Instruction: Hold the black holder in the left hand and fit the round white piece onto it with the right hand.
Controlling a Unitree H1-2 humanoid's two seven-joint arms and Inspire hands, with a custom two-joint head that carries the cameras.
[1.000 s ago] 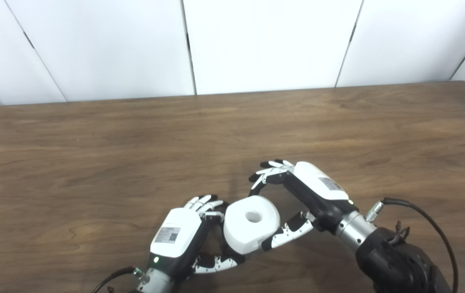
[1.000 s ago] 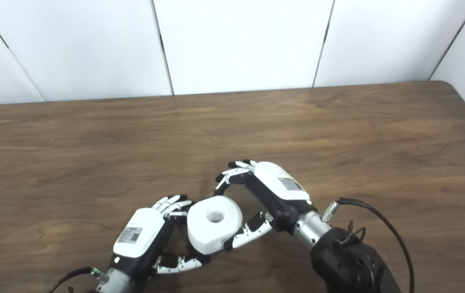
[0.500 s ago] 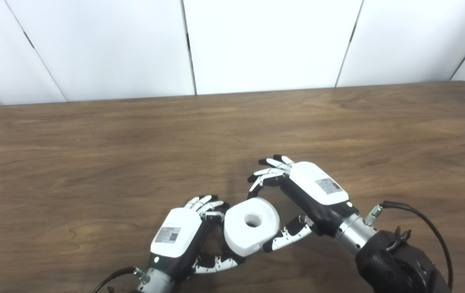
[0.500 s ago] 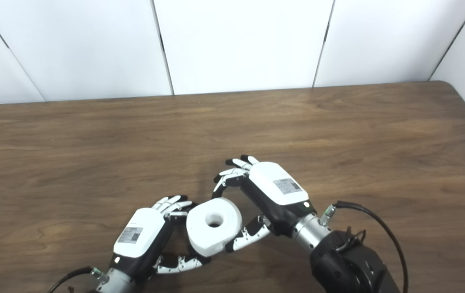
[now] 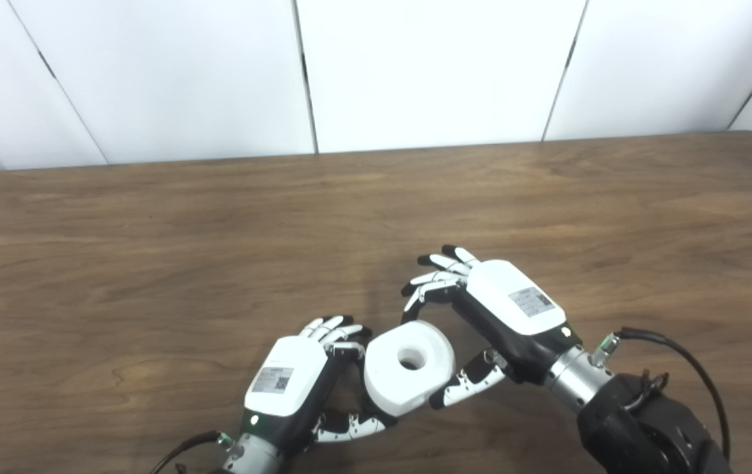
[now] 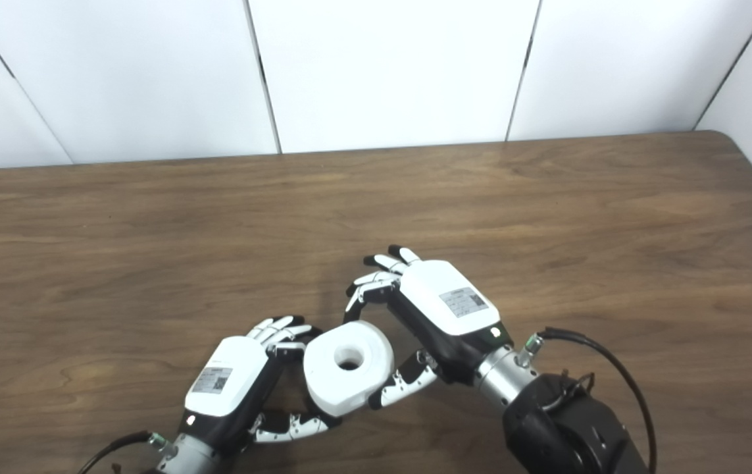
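The round white piece [image 5: 408, 375], a thick ring with a hole in the middle, sits low at the table's front between my two hands, hole facing up. My left hand [image 5: 290, 385] is curled around its left side, fingers and thumb closed on what lies under it. The black holder is hidden by the white piece and my left hand. My right hand [image 5: 481, 316] arches over the piece's right side. Its thumb [image 5: 464, 388] rests against the lower right rim. Its fingers [image 5: 431, 283] are spread and curled just beyond the far rim.
The brown wooden table [image 5: 152, 250] spreads wide behind and to both sides of my hands. White wall panels stand behind its far edge. A black cable [image 5: 685, 349] loops off my right wrist at the lower right.
The white piece has tipped so its hole faces more upward and has settled slightly lower. My right hand's fingers have lifted and spread a little. My left hand has stayed put.
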